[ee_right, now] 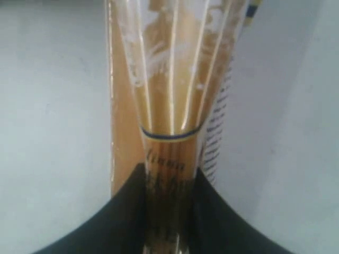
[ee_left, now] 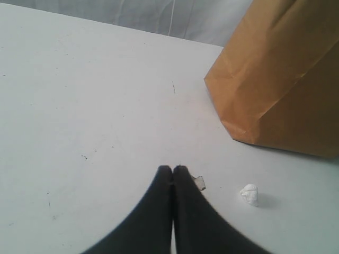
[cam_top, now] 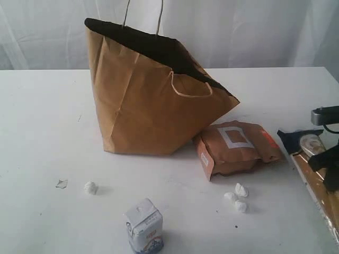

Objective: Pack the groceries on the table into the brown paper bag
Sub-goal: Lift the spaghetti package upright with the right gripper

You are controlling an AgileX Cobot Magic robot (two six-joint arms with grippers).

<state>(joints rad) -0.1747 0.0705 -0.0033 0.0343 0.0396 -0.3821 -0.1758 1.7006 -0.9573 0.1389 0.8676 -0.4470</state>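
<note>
The brown paper bag (cam_top: 153,106) stands tilted on the table (cam_top: 42,132), its dark mouth facing up and to the right; one side of it shows in the left wrist view (ee_left: 286,79). A brown white-square pouch (cam_top: 238,145) lies against the bag's right foot. A small white carton (cam_top: 144,226) stands upright near the front edge. The long pasta packet (cam_top: 318,185) lies at the far right, and my right gripper (ee_right: 170,172) is shut on the middle of this packet (ee_right: 169,79). My left gripper (ee_left: 172,168) is shut and empty, held well above bare tabletop left of the bag.
White crumpled bits lie on the table: one (cam_top: 91,187) left of the carton, a few (cam_top: 237,197) below the pouch. A small torn scrap (cam_top: 61,183) lies further left, close to my left fingertips in the left wrist view. A white curtain hangs behind. The table's right edge runs near the pasta packet.
</note>
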